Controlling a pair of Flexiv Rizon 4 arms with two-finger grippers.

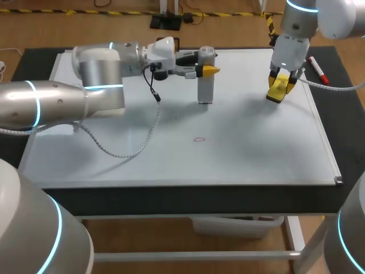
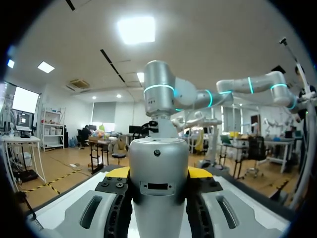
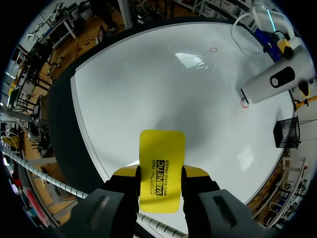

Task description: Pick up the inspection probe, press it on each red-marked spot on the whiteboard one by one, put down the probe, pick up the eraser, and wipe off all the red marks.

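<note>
You've got the black-topped table (image 1: 349,137) carrying the big whiteboard (image 1: 239,160) flat across nearly all of it, with a red-and-white marker (image 1: 317,69) lying on the dark strip just beside the board's far right edge.

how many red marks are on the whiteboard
2. One red mark sits on open whiteboard, apart from the probe; the other lies at the probe's foot, seen from the right wrist. Others may be hidden under the probe.
</note>
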